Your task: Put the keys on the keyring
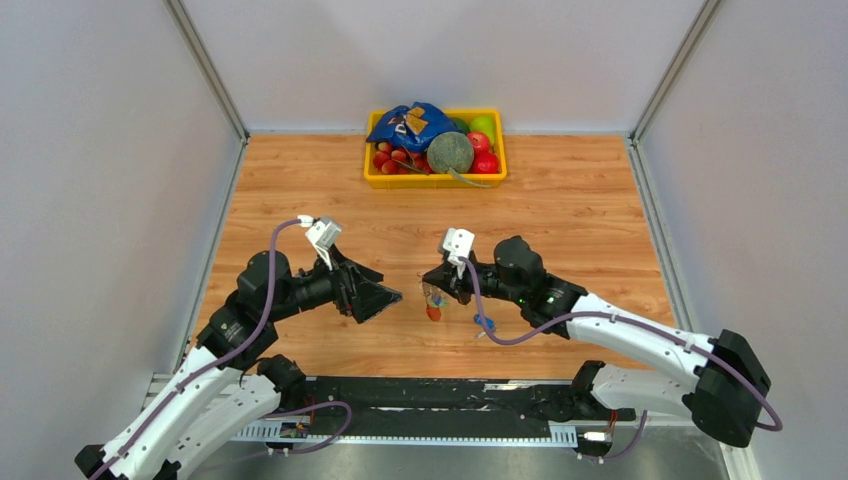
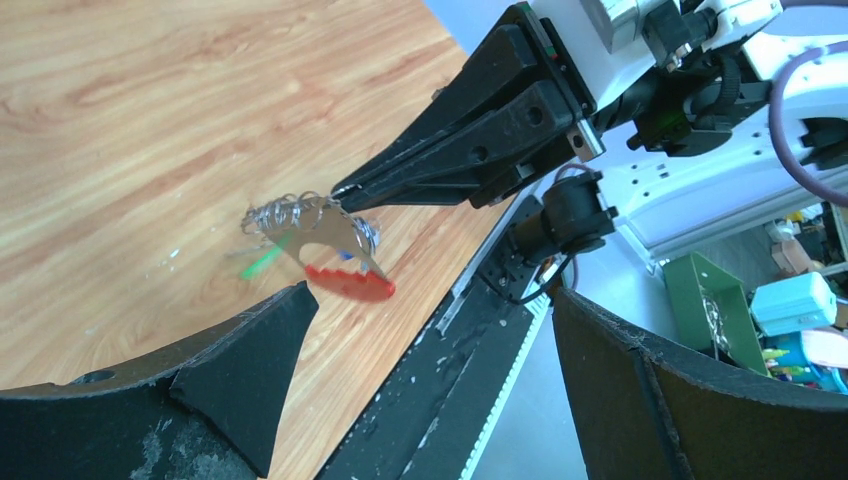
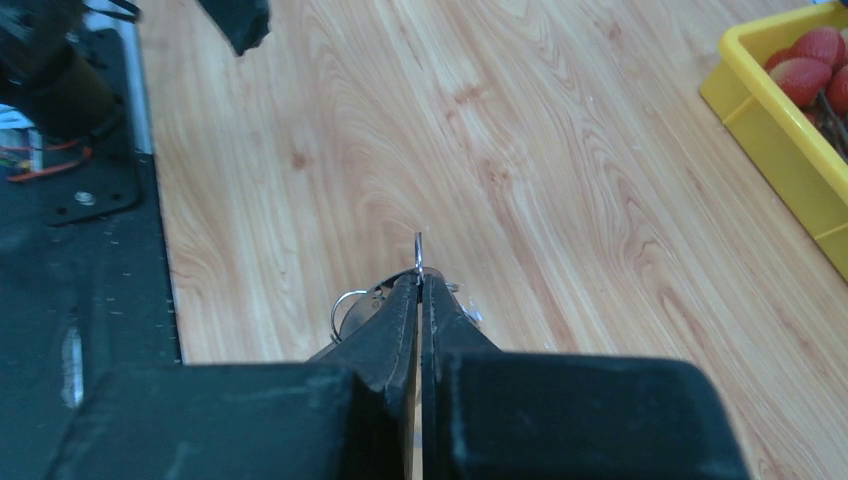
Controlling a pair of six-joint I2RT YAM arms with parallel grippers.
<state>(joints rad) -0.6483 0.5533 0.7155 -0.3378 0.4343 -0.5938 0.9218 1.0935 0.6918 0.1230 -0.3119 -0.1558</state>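
Dangling from pinched right fingers (image 2: 470, 140): keyring (image 2: 325, 235), flat silvery strip, curved red clip; left fingers (image 2: 235, 380) spread wide.

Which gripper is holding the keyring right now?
The right gripper: its jaws are shut on the keyring. The left gripper beside it stands wide open and empty.

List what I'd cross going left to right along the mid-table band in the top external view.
left arm's open black fingers → small keyring bunch with a red curved clip and silvery metal strip → tiny blue-headed silver key lying on the wooden table
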